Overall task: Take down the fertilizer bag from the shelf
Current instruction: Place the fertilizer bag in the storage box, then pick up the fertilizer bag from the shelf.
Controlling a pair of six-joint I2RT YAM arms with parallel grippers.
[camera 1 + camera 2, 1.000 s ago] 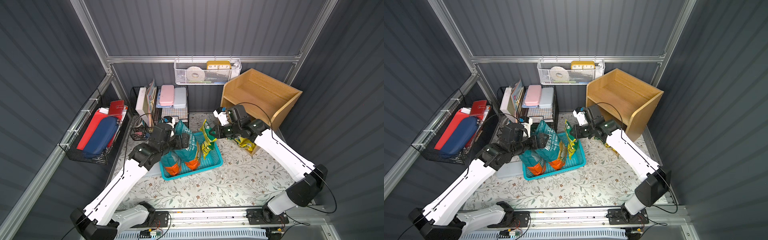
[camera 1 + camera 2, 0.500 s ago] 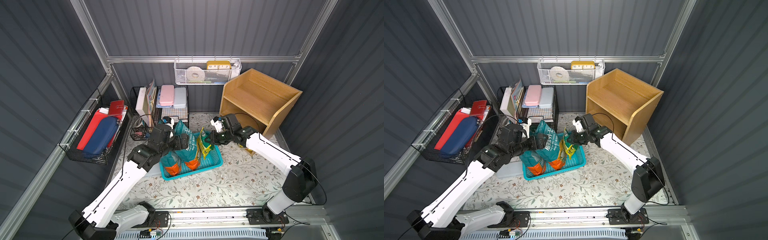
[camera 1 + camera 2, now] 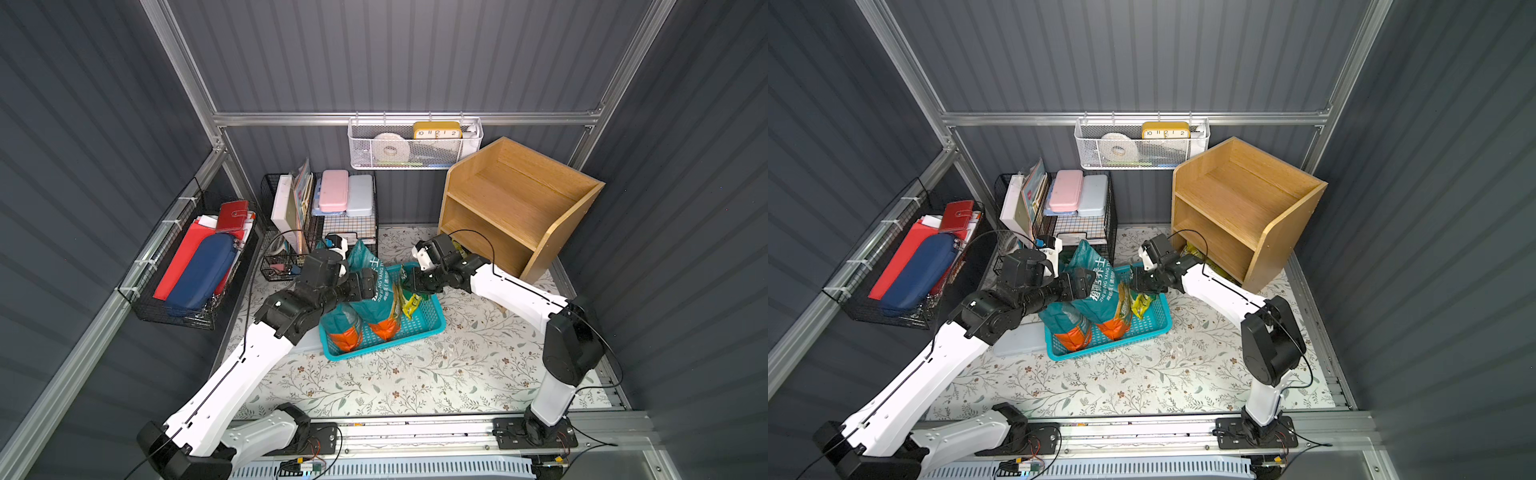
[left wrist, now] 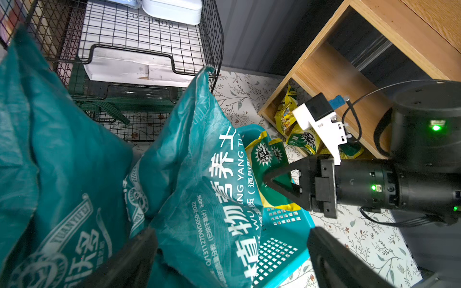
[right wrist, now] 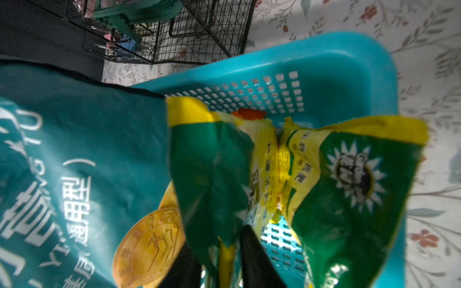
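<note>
Fertilizer bag [image 3: 409,301], a crinkled green-and-yellow plastic pouch, stands inside the turquoise perforated plastic basket [image 3: 395,341], at the end nearest the light-brown wooden shelf [image 3: 519,199] and clear of its tiers.

Surface: a floral-printed sheet [image 3: 415,382], enclosed by dark grey corrugated walls [image 3: 374,54]. The shelf stands just beyond the basket's far corner.

Right arm [image 3: 511,291] stretches low from the shelf side of the basket, elbow bent. The right gripper [image 3: 406,283] is at the pouch. Its fingers [image 5: 252,249] flank a fold, but whether they pinch it cannot be determined.

Left arm [image 3: 249,353] reaches in from the basket's opposite side. The left gripper [image 4: 232,233] is spread wide around a tall teal plastic bag [image 4: 199,174] standing in the basket.
</note>
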